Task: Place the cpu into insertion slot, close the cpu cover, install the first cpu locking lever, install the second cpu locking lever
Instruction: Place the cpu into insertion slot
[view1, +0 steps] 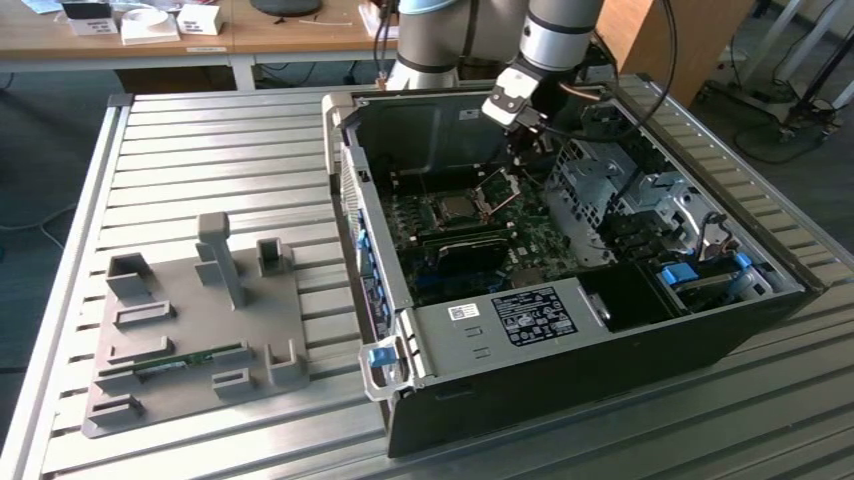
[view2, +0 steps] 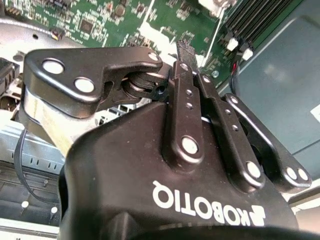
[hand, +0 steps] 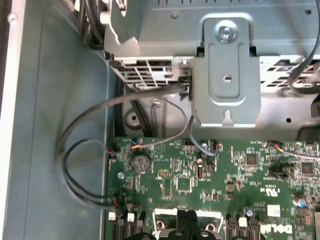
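Note:
In the exterior view the cpu, a dull silver square, lies in the insertion slot on the green board inside the open computer case. The cpu cover, a thin metal frame, stands raised at the slot's far right side. My gripper hangs just above and behind that cover. Both wrist views show its black fingers pressed together over the green board, with the gripper holding nothing I can see. I cannot make out the locking levers.
The case lies open on a slatted metal table. A grey metal drive cage and loose cables sit close to the gripper. A grey fixture plate lies at the exterior view's left.

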